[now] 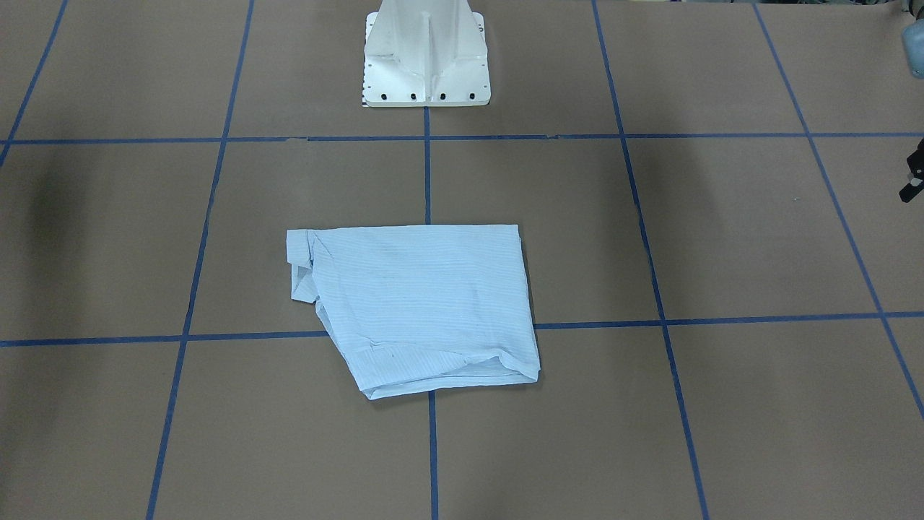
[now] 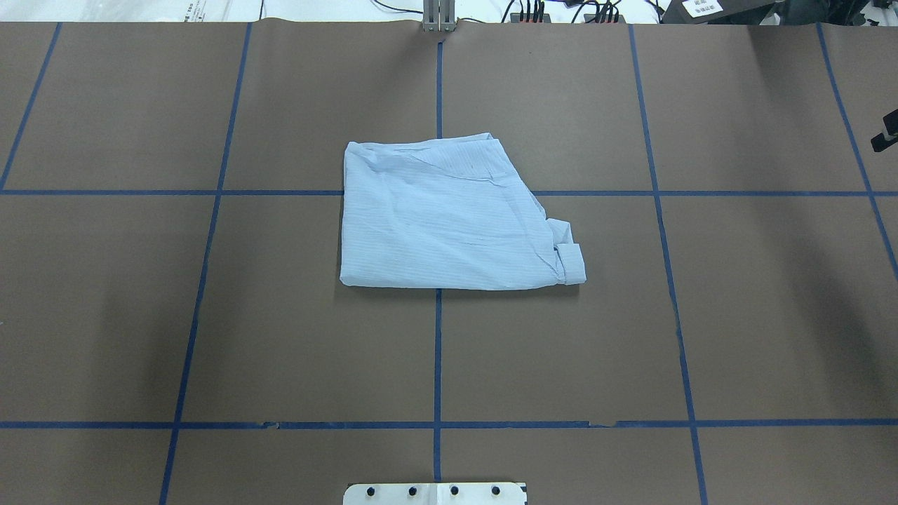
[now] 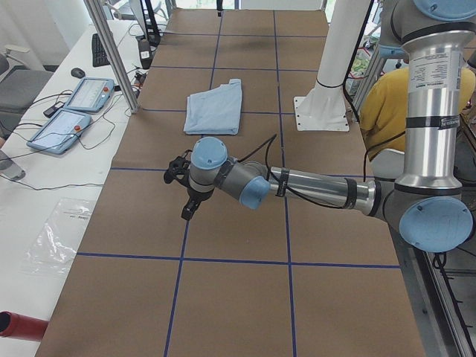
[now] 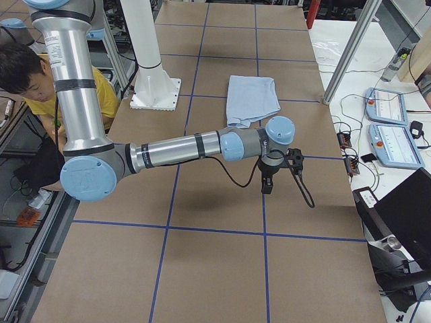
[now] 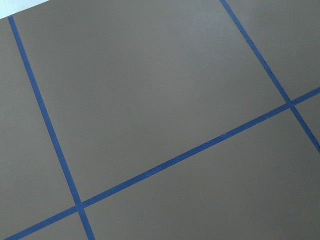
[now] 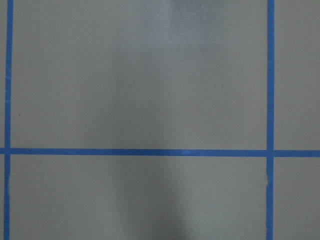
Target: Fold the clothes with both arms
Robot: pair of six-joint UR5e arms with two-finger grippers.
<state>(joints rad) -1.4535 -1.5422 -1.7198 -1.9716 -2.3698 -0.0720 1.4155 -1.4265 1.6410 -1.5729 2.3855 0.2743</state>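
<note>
The table (image 2: 140, 315) is covered in brown paper and marked into big squares with blue tape (image 2: 437, 351). The light blue shirt (image 2: 442, 224) lies flat near the middle, straddling the centre tape line out in front of the white pedestal (image 1: 426, 65). It is folded into a rough rectangle, with a cuff (image 2: 572, 263) poking out at the corner on the robot's right.

Both arms are stretched high over bare paper toward opposite ends of the table, well apart from the shirt. The left gripper (image 3: 188, 208) and the right gripper (image 4: 267, 186) both hang pointing down. I cannot tell whether the fingers of either are spread or pressed together.

Along one side runs a white bench with two handheld control screens (image 3: 88, 93) and a keyboard (image 3: 99, 48). A person in a yellow top (image 3: 387, 104) sits behind the robot.
</note>
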